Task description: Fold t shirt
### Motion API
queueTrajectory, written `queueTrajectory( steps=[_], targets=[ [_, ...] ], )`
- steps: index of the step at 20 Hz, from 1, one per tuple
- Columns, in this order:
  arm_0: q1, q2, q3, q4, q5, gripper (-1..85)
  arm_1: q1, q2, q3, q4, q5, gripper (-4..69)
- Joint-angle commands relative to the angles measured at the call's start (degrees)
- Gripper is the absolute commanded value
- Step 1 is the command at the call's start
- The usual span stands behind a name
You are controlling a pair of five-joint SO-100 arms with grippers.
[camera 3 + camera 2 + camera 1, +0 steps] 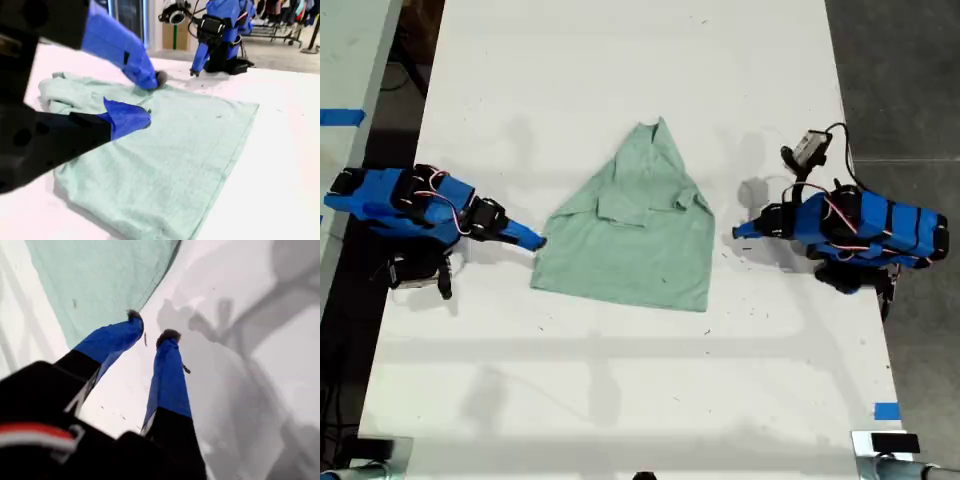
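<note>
Fabric of the t shirt (640, 235) is lying between the tools. The second gripper (152, 97) is hovering spread over its near edge; the first gripper (151, 325) is hanging slightly spread and empty just beside it. Each should probably be pinching one corner cleanly. Count: one shirt, two grippers.

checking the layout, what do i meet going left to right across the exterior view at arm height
my second gripper → the t shirt → my first gripper
</note>
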Motion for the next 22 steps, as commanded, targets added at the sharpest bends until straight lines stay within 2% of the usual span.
queueTrajectory(
  steps=[1, 2, 3, 4, 5, 6, 7, 8, 9, 11, 15, 17, 18, 19, 22],
  targets=[
    [-2.3, 0.4, -0.1, -3.1, 0.9, 0.1, -5.8, 0.3, -1.9, -3.3, 2.1, 2.0],
    [-4.3, 0.4, 0.1, -2.7, 1.0, -0.2, -7.3, 0.3, -1.1, -3.7, -2.5, 5.4],
    [-6.2, 0.4, 1.1, -1.5, 0.8, -0.2, -6.0, 0.2, -1.6, -8.5, -4.3, 1.7],
    [-8.3, 0.4, 2.4, 0.6, -0.4, -0.2, -5.9, -0.6, -4.0, -10.5, -5.6, 2.1],
    [-10.0, 0.4, 2.5, 4.1, -2.5, 0.1, -5.7, -6.3, -8.9, -9.9, -5.6, 5.0],
    [-10.4, 0.4, 2.4, 5.6, -2.8, 2.1, -5.3, -17.6, -15.2, -9.0, -5.4, 15.1],
    [-10.4, 0.4, 2.4, 5.7, -2.8, 4.5, -5.6, -29.0, -20.1, -10.7, -5.4, 23.5],
    [-10.5, 0.4, 2.5, 6.0, -2.8, 6.0, -6.0, -38.8, -23.7, -13.3, -4.9, 27.2],
    [-11.0, 0.4, 2.5, 6.5, -2.8, 6.9, -6.0, -46.9, -26.5, -15.1, -4.5, 27.9],
    [-11.1, 0.4, 2.5, 6.9, -2.8, 6.9, -5.4, -60.6, -31.5, -18.3, -4.0, 27.7],
    [-11.6, 0.4, 2.5, 7.5, -3.1, 6.5, -4.8, -85.3, -45.4, -17.1, -4.7, 27.7],
    [-11.6, 0.4, 2.5, 7.6, -3.3, 6.3, -5.1, -95.4, -51.0, -18.7, -8.4, 26.9],
    [-11.6, 0.4, 2.5, 7.9, -3.4, 6.2, -5.1, -100.4, -54.1, -19.1, -10.7, 19.6],
    [-11.6, 0.4, 2.5, 8.1, -3.6, 6.2, -5.1, -104.6, -57.4, -16.8, -11.4, 1.5],
    [-11.5, 0.4, 2.5, 8.6, -4.2, 5.9, -4.5, -97.3, -54.2, -6.2, -4.0, 1.6]
  ],
)
